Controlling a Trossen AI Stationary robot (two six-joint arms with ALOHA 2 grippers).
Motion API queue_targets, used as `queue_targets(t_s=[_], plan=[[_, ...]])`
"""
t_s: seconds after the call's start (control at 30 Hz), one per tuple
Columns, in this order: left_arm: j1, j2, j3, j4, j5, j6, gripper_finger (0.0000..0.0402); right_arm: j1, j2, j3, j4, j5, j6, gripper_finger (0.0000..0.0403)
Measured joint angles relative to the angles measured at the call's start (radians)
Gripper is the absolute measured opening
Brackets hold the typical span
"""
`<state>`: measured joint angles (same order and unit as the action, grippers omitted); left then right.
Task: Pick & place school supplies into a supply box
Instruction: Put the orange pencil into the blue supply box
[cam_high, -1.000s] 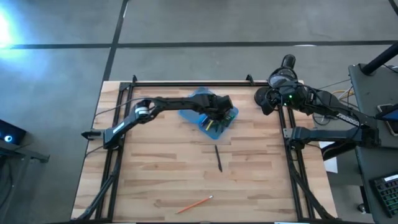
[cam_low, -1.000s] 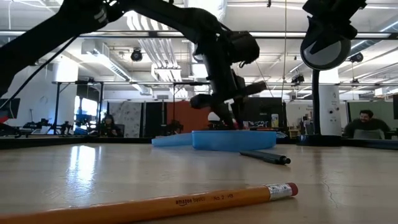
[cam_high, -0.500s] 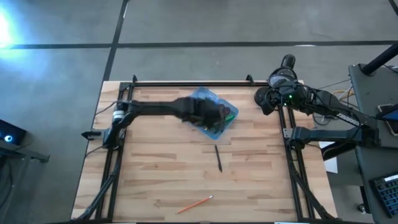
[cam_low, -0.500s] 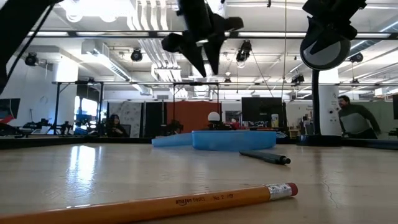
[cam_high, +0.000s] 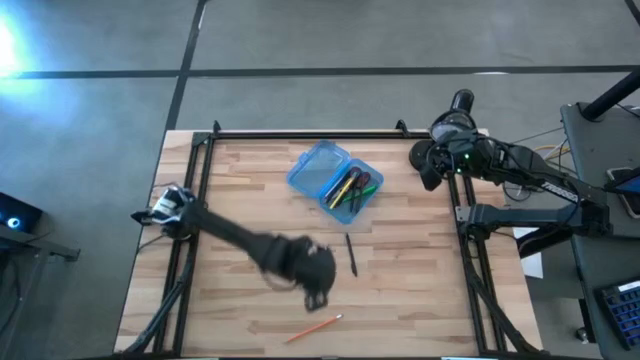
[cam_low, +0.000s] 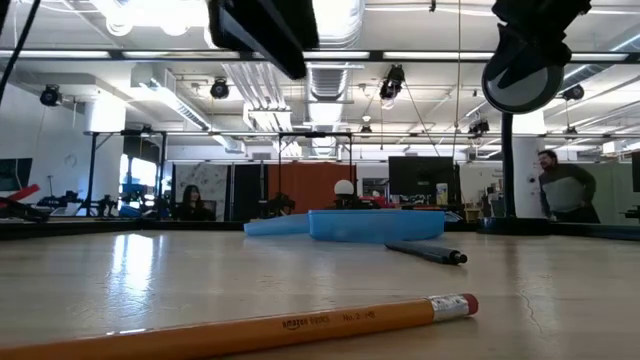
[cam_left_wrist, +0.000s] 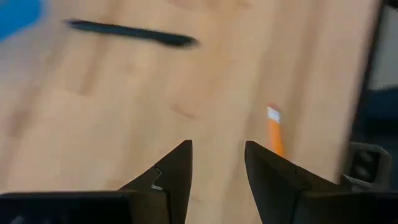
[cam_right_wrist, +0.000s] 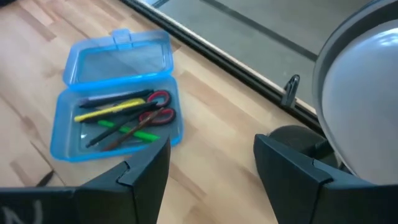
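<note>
The wooden table (cam_high: 240, 210) carries the open blue supply box (cam_high: 335, 182), a dark pen (cam_high: 351, 254) and an orange pencil (cam_high: 311, 328).

Open-plan lab, exposed ceiling ducts (cam_low: 335, 80), monitors (cam_low: 415, 180), seated person (cam_low: 188, 202)

orange pencil (cam_low: 250, 325), near on table: dark print on barrel, looks like "amazon basics No. 2 HB". nothing else legible.

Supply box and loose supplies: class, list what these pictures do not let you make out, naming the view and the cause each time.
- Supply box, low view: its contents, hidden by its wall.
- Orange pencil, low view: its tip, cut off by the picture's edge.
- Left gripper, high view: blurred, so its fingers are unclear here; the left wrist view shows them open.
- Dark pen, high view: too small to tell which end is the tip.
</note>
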<state>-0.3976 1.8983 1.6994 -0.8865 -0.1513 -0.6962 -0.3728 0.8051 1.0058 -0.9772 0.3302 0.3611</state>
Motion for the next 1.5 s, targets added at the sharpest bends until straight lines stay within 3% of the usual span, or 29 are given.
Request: queue_targets(t_s=[0.23,0.47,0.77,1.5], plan=[[-0.138,0.061,-0.001,0.05,-0.036,-0.19,0.0131,0.002,0.0,0.0,-0.014,-0.002,-0.015,0.0224],[-0.221,0.145,0.028,0.167,-0.026,-0.282,0.0131,0.002,0.0,0.0,-0.014,-0.002,-0.021,0.0224],[-0.254,0.264,0.08,0.101,-0.048,-0.353,0.0131,0.002,0.002,0.0,-0.013,0.009,-0.021,0.0224],[-0.304,0.371,0.083,0.055,-0.01,-0.465,0.0129,0.001,0.004,-0.001,-0.012,0.039,-0.021,0.0224]])
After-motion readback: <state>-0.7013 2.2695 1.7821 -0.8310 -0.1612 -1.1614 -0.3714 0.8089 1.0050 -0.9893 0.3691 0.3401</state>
